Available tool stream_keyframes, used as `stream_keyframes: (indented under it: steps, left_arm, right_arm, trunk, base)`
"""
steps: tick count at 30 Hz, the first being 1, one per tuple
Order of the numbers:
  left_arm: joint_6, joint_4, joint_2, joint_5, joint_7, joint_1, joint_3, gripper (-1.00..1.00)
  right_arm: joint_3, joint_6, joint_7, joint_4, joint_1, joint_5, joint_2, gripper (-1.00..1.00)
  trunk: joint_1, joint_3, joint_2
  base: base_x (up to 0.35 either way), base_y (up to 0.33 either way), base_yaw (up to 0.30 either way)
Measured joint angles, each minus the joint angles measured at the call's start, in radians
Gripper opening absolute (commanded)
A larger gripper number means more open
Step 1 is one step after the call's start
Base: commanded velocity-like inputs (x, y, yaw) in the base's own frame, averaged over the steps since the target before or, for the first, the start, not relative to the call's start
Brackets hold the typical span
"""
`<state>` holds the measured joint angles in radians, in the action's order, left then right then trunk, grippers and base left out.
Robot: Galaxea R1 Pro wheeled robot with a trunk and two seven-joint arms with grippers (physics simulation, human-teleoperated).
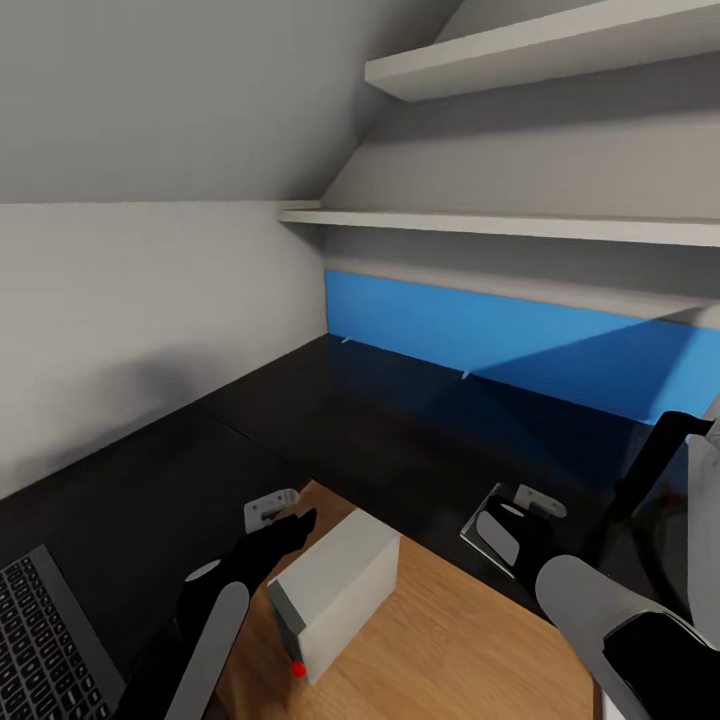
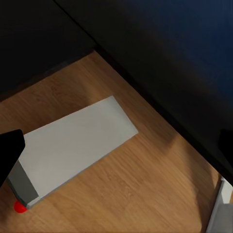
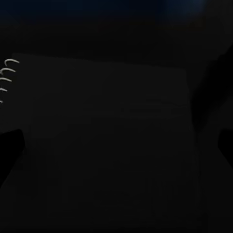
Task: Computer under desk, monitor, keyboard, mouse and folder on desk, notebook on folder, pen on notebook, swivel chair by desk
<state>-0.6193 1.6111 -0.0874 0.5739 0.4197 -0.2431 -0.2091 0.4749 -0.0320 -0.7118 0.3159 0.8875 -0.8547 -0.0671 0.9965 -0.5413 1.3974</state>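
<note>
Glossy black desk top is seen from above, with its bright blue panel along the back and white shelves on the wall over it. On the wood floor in the gap at the desk edge, the computer stands upright, red light toward the robot; it is judged not yet stowed under the desk. The keyboard is noted on the black surface at the near left corner. The left gripper is held above the tower's far end, presumably lined up for pushing or grasping it; whether its jaws are parted cannot be told. In the left wrist view the computer is shown standing upright beside the desk edge. The right gripper is held low over the desk top at the right; its aperture cannot be told either. In the right wrist view, a dark notebook with pale spiral rings is dimly made out below the fingers, probably lying on the desk. A black stand at the far right may be the monitor's; unconfirmed
</note>
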Motion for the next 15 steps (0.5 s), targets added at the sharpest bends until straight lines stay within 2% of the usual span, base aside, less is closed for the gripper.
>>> stream_keyframes:
  steps: [10,15]
  left_arm:
    - [0.000,0.000,0.000,0.000,0.000,0.000,-0.003,1.00]
    - [0.000,0.000,0.000,0.000,0.000,0.000,-0.003,1.00]
  right_arm:
    - [0.000,0.000,0.000,0.000,0.000,0.000,0.001,1.00]
    - [0.003,0.000,-0.003,0.015,0.001,0.020,0.001,1.00]
  trunk:
    - [0.000,0.000,0.000]
    - [0.019,-0.015,0.035]
  base:
    - [0.000,0.000,0.000]
    - [0.000,0.000,0.000]
